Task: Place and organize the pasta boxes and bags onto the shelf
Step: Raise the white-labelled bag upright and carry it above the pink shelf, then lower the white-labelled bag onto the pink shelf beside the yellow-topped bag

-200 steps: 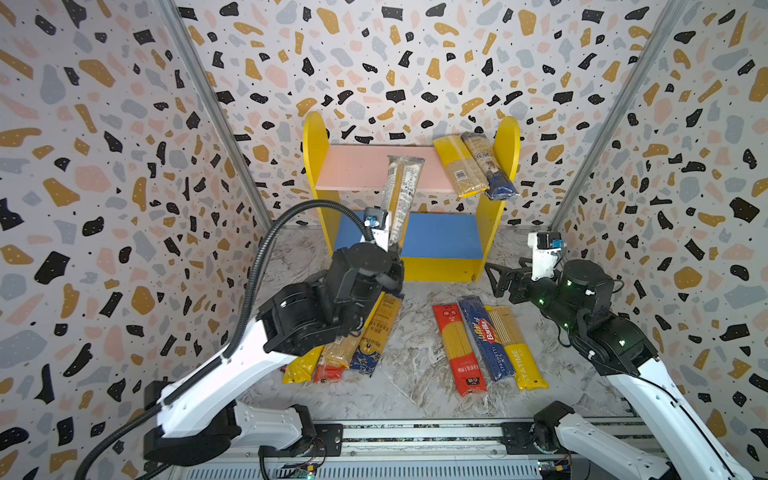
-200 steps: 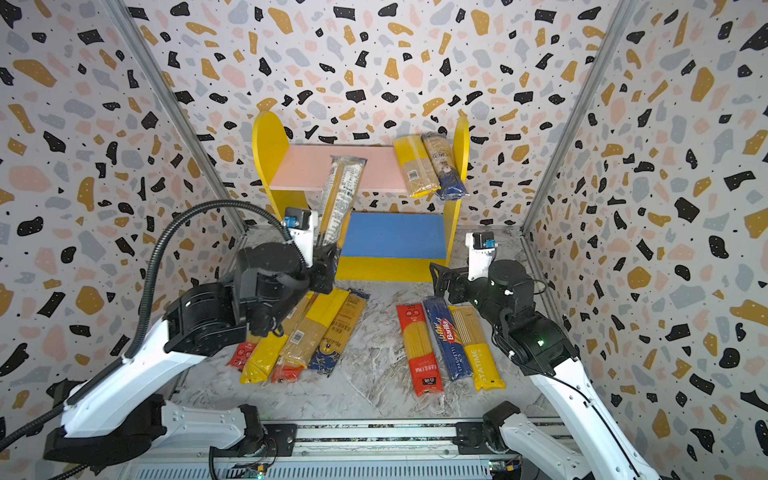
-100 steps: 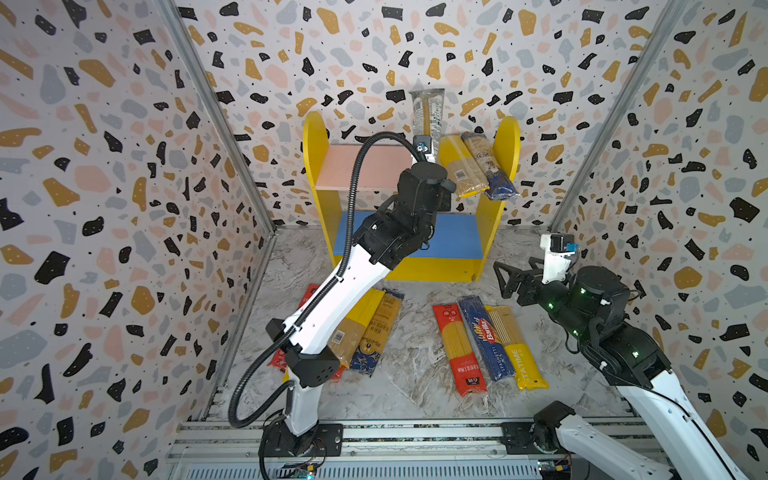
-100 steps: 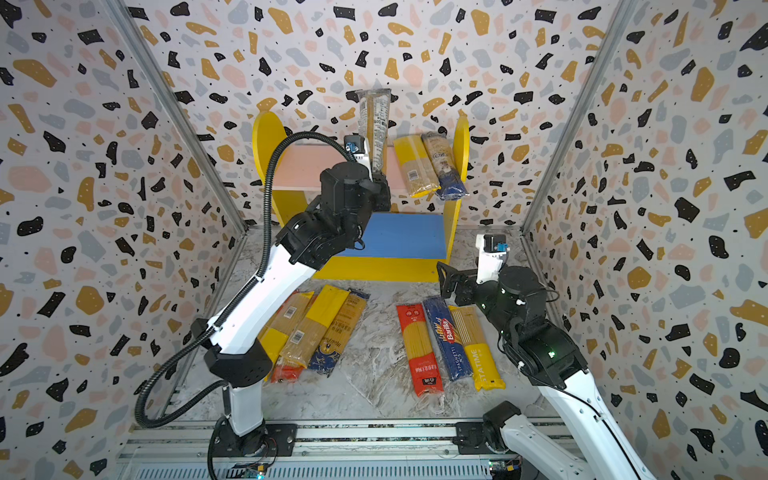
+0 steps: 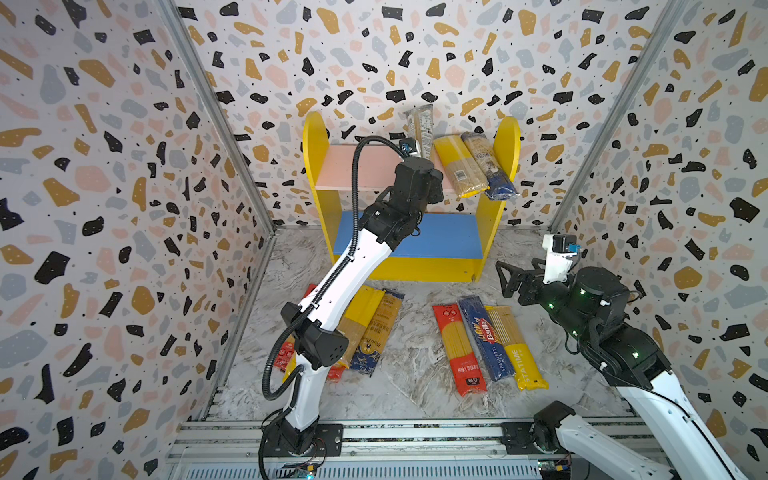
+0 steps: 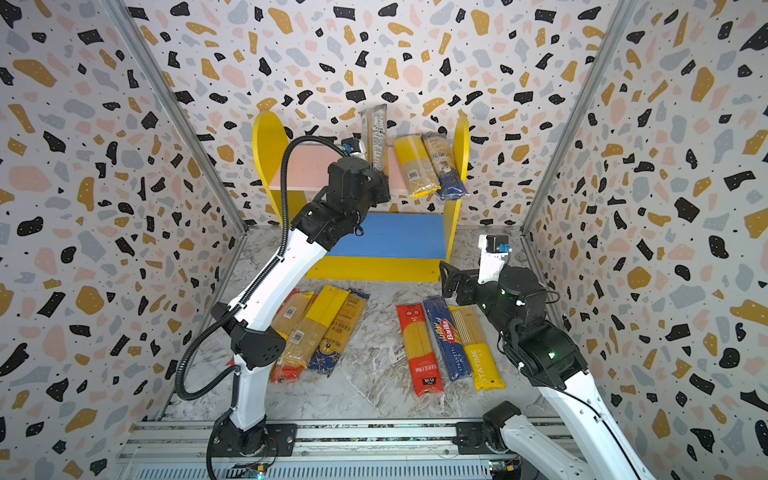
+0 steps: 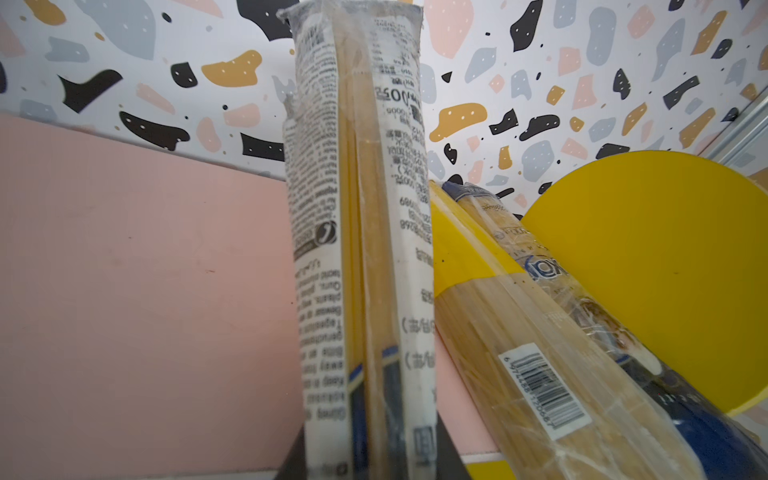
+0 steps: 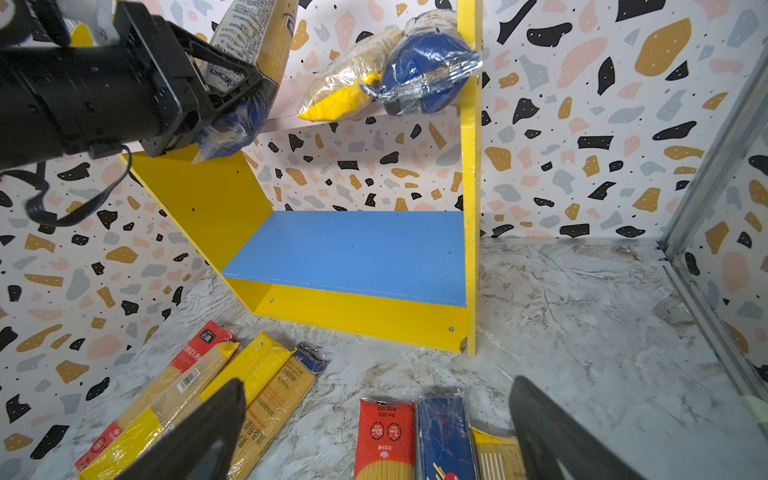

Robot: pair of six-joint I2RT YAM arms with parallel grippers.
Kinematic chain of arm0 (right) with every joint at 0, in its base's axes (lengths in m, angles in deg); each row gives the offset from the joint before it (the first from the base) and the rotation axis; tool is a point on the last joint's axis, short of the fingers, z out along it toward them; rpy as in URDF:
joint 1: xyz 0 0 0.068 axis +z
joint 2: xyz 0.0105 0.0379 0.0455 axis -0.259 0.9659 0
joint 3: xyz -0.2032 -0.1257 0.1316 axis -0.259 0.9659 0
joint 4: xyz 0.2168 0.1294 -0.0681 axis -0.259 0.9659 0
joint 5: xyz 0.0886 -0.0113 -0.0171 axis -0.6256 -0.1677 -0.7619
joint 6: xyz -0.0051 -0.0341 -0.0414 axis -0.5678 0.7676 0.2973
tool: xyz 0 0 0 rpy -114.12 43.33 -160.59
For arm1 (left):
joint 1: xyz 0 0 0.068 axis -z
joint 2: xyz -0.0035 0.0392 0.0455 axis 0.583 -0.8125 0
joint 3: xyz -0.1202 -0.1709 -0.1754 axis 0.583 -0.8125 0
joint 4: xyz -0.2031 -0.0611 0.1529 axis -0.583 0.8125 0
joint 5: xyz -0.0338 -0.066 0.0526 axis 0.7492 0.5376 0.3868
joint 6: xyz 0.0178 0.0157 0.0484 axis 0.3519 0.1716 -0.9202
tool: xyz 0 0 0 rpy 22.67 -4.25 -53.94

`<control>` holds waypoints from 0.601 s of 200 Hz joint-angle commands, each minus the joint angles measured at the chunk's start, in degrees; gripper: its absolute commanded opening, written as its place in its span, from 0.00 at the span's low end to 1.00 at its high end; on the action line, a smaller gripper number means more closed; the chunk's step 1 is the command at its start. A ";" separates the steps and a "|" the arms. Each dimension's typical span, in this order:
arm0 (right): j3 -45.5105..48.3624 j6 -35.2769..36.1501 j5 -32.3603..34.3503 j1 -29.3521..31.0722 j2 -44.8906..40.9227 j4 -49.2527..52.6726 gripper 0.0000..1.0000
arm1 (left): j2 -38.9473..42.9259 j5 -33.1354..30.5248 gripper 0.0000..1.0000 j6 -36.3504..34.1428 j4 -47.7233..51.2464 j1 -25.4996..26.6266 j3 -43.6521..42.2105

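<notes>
Your shelf [image 5: 320, 174] is standing upper centre in both top views. The spaghetti pack [image 5: 419, 126] is standing tilted at its pink board's front edge. Your right wrist view is showing the left gripper [image 8: 247, 91] clamping its blue end. Lower right, the right gripper [image 5: 508, 279] is hanging spread apart.
</notes>
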 commanded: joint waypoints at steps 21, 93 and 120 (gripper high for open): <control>0.59 -0.22 1.37 -0.19 1.04 -1.24 0.99 | 0.23 3.44 0.00 2.90 -11.59 -0.81 3.38; 1.06 0.45 0.53 -0.58 1.95 -2.34 0.99 | 0.89 4.09 0.52 3.10 -10.82 -0.90 2.12; 1.37 0.43 -0.20 -0.85 2.39 -2.64 0.99 | 0.70 4.14 0.53 2.90 -9.99 -1.07 2.16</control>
